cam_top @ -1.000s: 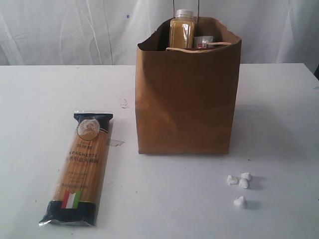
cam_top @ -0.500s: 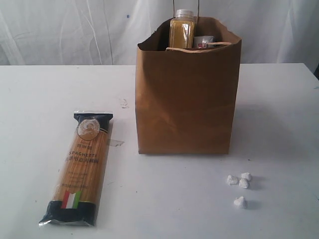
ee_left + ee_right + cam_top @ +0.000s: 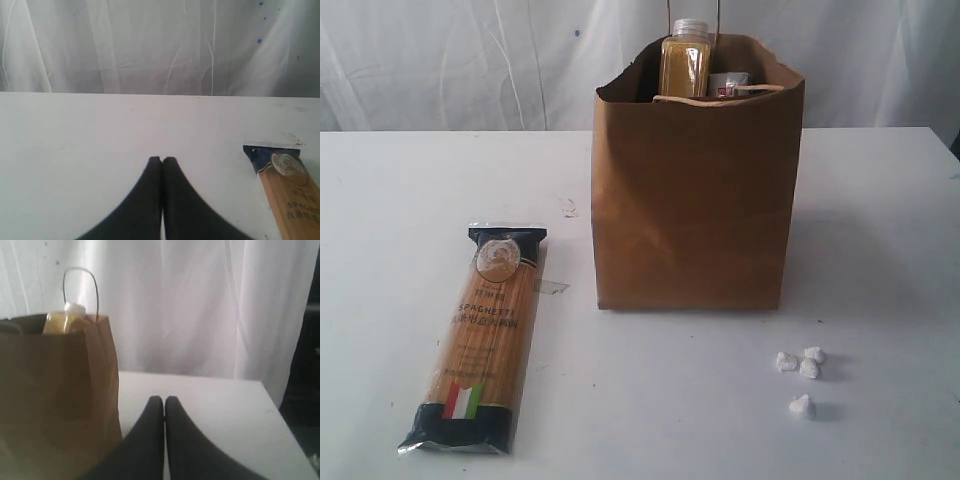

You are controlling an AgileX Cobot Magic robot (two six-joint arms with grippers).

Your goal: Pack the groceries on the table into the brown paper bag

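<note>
Spaghetti packet (image 3: 480,340) lies flat on the table (image 3: 880,200) near the paper bag (image 3: 690,220), which stands upright with its mouth open for loading and a bottle (image 3: 685,62) poking out, while the left claw (image 3: 162,161) and right claw (image 3: 164,400) are both pinched closed on nothing.

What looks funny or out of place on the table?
Four small white lumps lie loose on the table near the bag's right corner. They look like stray scraps, not food. What they are, I cannot tell.

Head-on exterior view; low wrist views over table (image 3: 75,150), facing curtain (image 3: 150,45)
</note>
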